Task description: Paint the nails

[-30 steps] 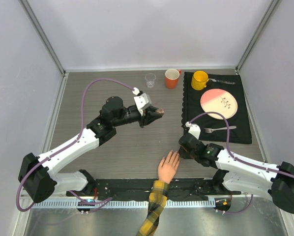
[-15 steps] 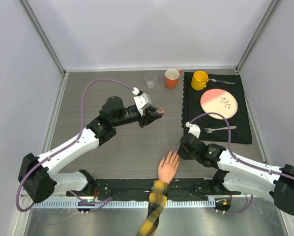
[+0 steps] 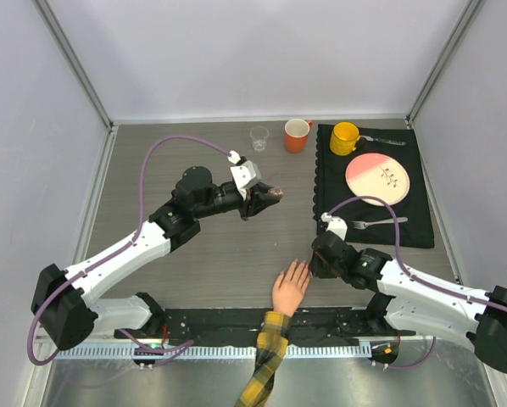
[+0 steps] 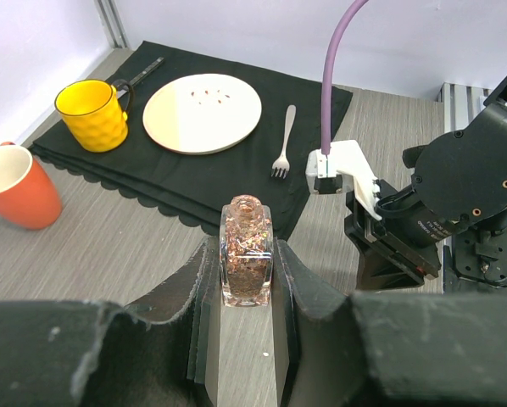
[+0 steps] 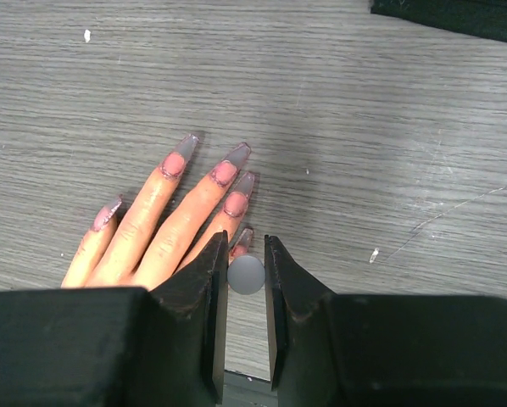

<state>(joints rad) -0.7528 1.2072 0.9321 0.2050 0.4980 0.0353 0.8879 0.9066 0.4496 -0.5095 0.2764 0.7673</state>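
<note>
The peach fake hand (image 3: 290, 288) with a yellow-and-black plaid sleeve (image 3: 268, 365) lies palm down at the table's near edge. Its long nails (image 5: 226, 172) show pink with greyish tips in the right wrist view. My right gripper (image 5: 246, 273) is shut on a round grey brush cap (image 5: 247, 275), held end-on right over the little finger's nail (image 5: 242, 241); in the top view it (image 3: 319, 264) sits beside the fingertips. My left gripper (image 4: 247, 280) is shut on a clear bottle of coppery glitter polish (image 4: 247, 252), held above the table middle (image 3: 269, 197).
A black mat (image 3: 415, 225) at the back right holds a pink-and-cream plate (image 3: 376, 178), a yellow mug (image 3: 344, 138), a fork (image 3: 372, 223) and another utensil (image 3: 385, 141). An orange cup (image 3: 296, 135) and a small clear glass (image 3: 259, 137) stand at the back.
My right gripper has shifted slightly toward the near edge, staying at the hand's fingertips. The left arm with the bottle has not moved.
</note>
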